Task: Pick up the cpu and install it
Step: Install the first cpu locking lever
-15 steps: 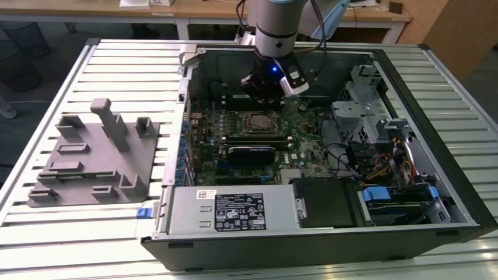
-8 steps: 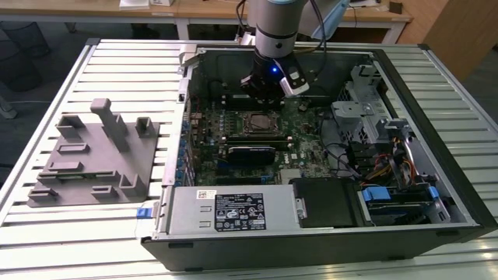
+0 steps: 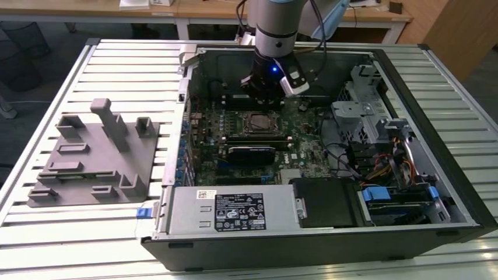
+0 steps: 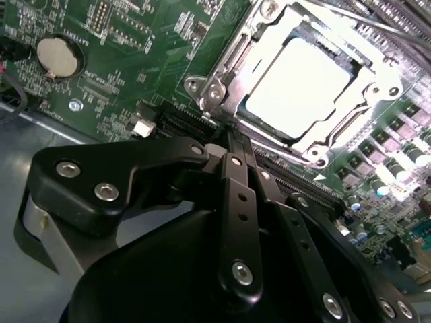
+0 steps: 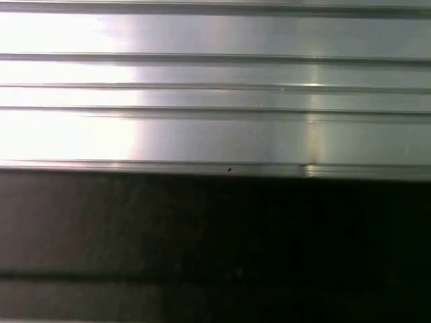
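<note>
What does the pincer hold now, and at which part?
Nothing. The pincer is shut and empty, and the chip lies flat in its socket on the green board, apart from it.

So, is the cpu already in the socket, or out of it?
In. In the second wrist view the cpu lies flat inside the metal socket frame on the motherboard, not in the gripper.

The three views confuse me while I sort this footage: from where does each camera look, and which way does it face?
Exterior view: off the arm, above, looking down into the open computer case; the arm and gripper show.
Second wrist view: on the arm, facing the motherboard; the gripper's black linkage shows, the cpu seated in its socket.
First wrist view: on the arm, facing ribbed metal slats.
Shared: exterior and second wrist views both show the cpu.
</note>
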### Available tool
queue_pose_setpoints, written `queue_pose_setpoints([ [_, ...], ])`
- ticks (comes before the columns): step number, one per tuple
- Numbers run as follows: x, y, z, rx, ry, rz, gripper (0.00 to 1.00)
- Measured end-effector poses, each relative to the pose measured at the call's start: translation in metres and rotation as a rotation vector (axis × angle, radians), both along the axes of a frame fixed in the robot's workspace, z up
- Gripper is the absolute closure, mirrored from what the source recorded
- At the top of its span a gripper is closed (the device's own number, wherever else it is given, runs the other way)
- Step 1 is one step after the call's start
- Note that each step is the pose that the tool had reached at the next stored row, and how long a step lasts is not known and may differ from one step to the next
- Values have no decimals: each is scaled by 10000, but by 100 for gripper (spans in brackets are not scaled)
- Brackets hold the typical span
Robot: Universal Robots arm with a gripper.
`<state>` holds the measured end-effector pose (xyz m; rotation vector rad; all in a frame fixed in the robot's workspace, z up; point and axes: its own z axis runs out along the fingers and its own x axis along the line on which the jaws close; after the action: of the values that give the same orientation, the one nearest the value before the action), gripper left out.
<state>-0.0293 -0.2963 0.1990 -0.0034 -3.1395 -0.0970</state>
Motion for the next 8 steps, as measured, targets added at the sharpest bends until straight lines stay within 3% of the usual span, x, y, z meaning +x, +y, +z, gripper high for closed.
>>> queue_pose_setpoints([
  [4, 1, 0, -33, -120, -1, 1, 89],
  [8, 1, -1, -15, -126, 1, 1, 89],
])
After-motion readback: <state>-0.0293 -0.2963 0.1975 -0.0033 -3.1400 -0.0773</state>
